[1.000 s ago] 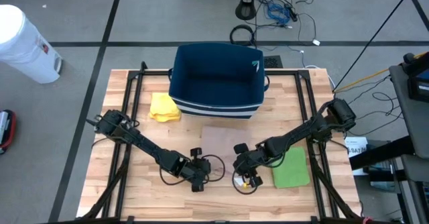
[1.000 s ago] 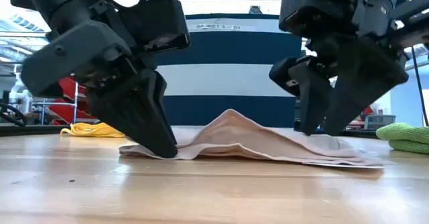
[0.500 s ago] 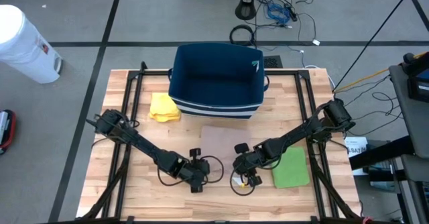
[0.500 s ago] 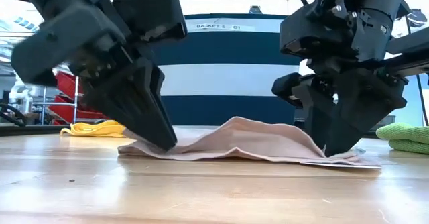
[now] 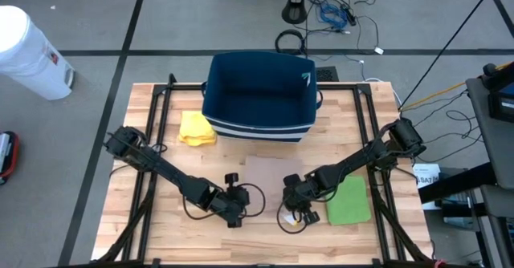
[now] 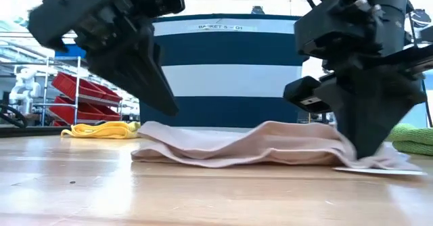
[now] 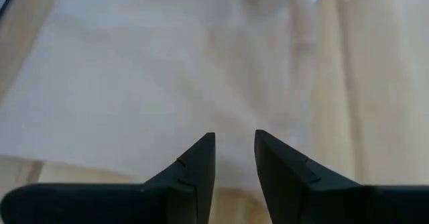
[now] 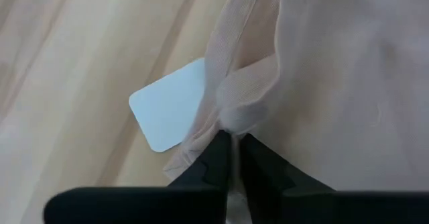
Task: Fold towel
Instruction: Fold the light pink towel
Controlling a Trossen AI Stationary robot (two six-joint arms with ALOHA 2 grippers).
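Observation:
A beige towel (image 5: 269,172) lies rumpled on the wooden table, in front of the blue basket. My right gripper (image 6: 362,151) is shut on the towel's near right corner; beside it a small white card (image 8: 171,113) lies partly under the cloth. My left gripper (image 6: 172,109) hangs just above the towel's near left corner. In the left wrist view its fingers (image 7: 234,140) stand a little apart, with the towel (image 7: 167,70) showing beyond the gap and nothing between them. My right gripper pinches a bunched bit of the towel's edge (image 8: 231,120) at the near right corner between its two fingers. It comes steeply from above, slanting toward the left. Several gathered layers rise into the fingertips. The rest of the towel (image 6: 257,148) lies slack on the table.
A blue-and-white striped basket (image 5: 257,95) stands at the table's far middle. A yellow cloth (image 5: 197,127) lies to the left of it. A green cloth (image 5: 349,200) lies close to the right of my right gripper. Bare wood runs along the near edge.
My right gripper has sunk onto the towel's near right corner and shut on it, gathering the cloth there. My left gripper has risen off the towel's left corner. The towel's middle hump has flattened, and its left end has drawn slightly toward the right.

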